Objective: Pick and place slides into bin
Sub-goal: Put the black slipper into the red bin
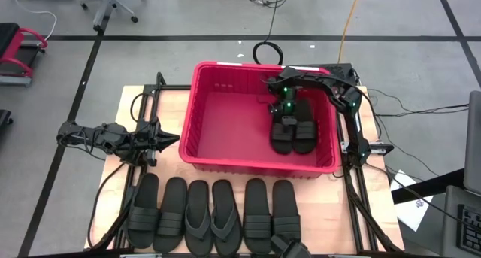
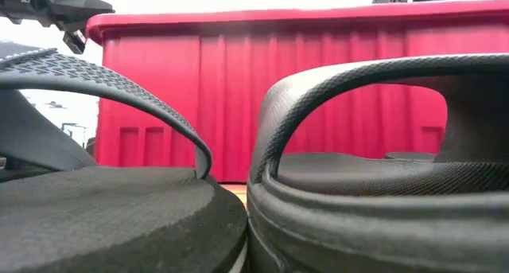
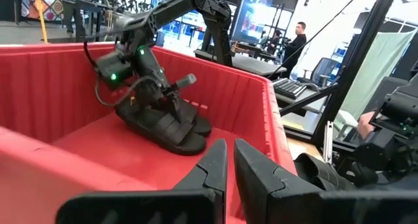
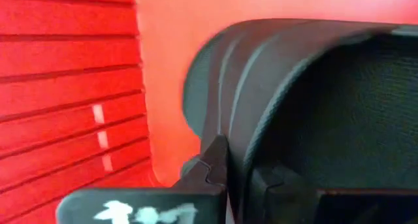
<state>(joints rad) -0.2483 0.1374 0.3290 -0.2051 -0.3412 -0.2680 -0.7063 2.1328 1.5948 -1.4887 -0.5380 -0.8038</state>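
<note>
Right gripper [image 1: 284,116]: inside the red bin [image 1: 197,141], clamped on the strap of one slide of the pair in the bin [image 1: 294,135].
Left gripper [image 1: 171,141]: just outside the bin's left wall, fingers nearly together, empty.
Row of six slides [image 1: 214,214]: on the table in front of the bin.

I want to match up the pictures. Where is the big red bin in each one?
High view: the red bin sits mid-table, behind the row of slides.
Low view: its front wall fills the background behind two slides.
Left wrist view: its inside and rim fill the left half.
Right wrist view: its slotted wall shows on the left.
Shared landmark: the slides inside, under the right gripper.
</note>
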